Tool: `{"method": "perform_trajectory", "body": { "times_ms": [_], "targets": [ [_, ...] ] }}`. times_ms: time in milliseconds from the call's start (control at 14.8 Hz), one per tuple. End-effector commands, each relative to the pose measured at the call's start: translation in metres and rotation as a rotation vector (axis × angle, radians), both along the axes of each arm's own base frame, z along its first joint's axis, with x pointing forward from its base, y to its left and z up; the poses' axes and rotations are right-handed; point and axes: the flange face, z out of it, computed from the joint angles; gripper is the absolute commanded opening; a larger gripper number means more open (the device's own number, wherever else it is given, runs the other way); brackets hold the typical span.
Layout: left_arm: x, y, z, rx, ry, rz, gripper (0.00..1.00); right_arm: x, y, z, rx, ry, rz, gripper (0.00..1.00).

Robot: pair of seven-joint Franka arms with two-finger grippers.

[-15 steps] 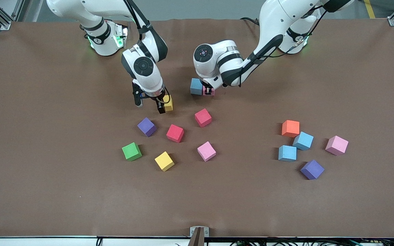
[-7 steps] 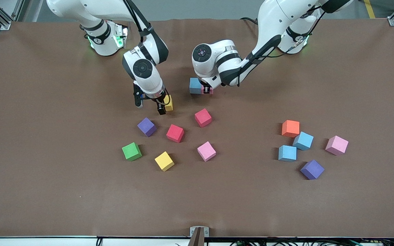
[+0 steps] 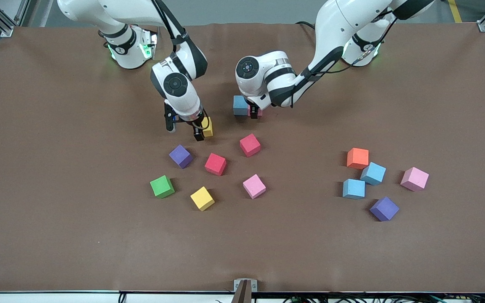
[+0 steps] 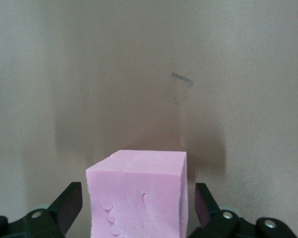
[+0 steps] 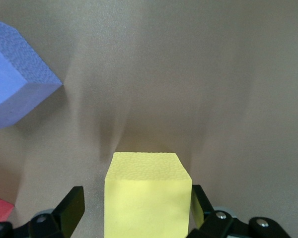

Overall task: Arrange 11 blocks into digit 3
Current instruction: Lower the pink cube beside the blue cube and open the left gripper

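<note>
Two blocks [image 3: 241, 105] [image 3: 208, 126], unlabelled, between hands

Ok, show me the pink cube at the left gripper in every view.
Front view: pink cube on the table beside a light blue cube, mostly hidden under the left gripper.
Left wrist view: pink cube between the open fingers.
Right wrist view: not in it.
Shared landmark: the left gripper.

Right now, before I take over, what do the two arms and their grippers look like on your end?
Both arms are glossy white with rounded joint housings and black bands at the joints. Each wrist has a round dark cap. Black cables run along both arms, and green lights glow at the bases. The left gripper and right gripper both have black fingers, with small screws at their mounts.
</note>
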Motion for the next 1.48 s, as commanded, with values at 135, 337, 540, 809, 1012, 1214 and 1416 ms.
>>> {"method": "perform_trajectory", "body": {
  "times_ms": [135, 337, 540, 809, 1012, 1214, 1416],
  "targets": [
    [-0.001, -0.011, 0.035, 0.043, -0.066, 0.116, 1.00, -0.004, 0.001, -0.001, 0.005, 0.008, -0.027, 0.55],
    [-0.018, -0.019, 0.049, 0.048, -0.063, 0.077, 1.00, -0.005, 0.001, -0.001, 0.005, 0.011, -0.027, 0.15],
    [-0.023, -0.018, 0.064, 0.074, -0.075, 0.053, 1.00, -0.018, 0.015, 0.001, 0.000, 0.017, -0.068, 0.00],
    [0.037, -0.007, 0.103, 0.038, -0.103, -0.028, 1.00, -0.032, 0.028, 0.015, -0.006, 0.030, -0.121, 0.00],
    [0.112, 0.010, 0.137, -0.047, -0.138, -0.039, 1.00, -0.046, 0.036, 0.027, 0.001, 0.028, -0.125, 0.00],
    [0.158, 0.039, 0.153, -0.088, -0.162, -0.213, 1.00, -0.062, 0.050, 0.032, 0.004, 0.025, -0.136, 0.00],
    [0.183, 0.069, 0.149, -0.107, -0.142, -0.417, 1.00, -0.077, 0.063, 0.032, 0.000, 0.026, -0.148, 0.00]
  ]
}}
